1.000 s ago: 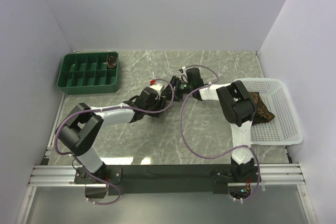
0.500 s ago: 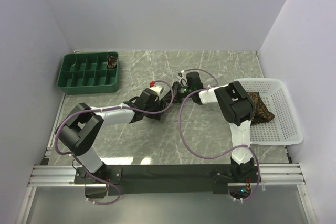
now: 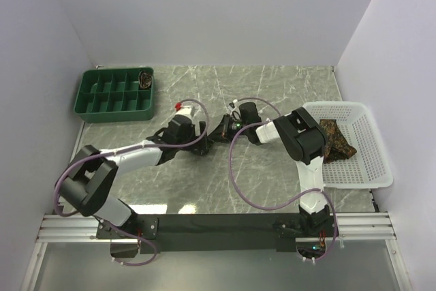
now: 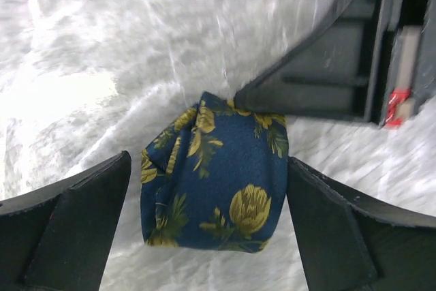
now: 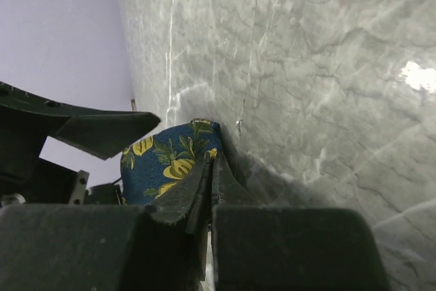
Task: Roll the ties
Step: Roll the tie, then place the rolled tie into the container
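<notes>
A dark navy tie with yellow flowers [image 4: 214, 175] lies rolled into a short bundle on the marble table, seen in the top view as a small dark lump [image 3: 212, 135] mid-table. My left gripper [image 4: 208, 163] is open wide, one finger on each side of the roll, not squeezing it. My right gripper [image 5: 212, 158] is shut, its tips pressed against the far side of the roll [image 5: 167, 158]; nothing shows between its fingers. In the top view the left gripper [image 3: 203, 140] and right gripper [image 3: 220, 131] meet at the roll. A brown gold-patterned tie [image 3: 336, 140] lies crumpled in the basket.
A green compartment tray [image 3: 102, 103] stands at the back left, with a rolled tie [image 3: 145, 78] in its far right compartment. A white mesh basket [image 3: 371, 168] sits at the right edge. Grey walls close in the table on three sides.
My left gripper has opened wide and let go of the roll, and its arm has drawn back to the left. My right gripper has shut and moved down against the roll.
</notes>
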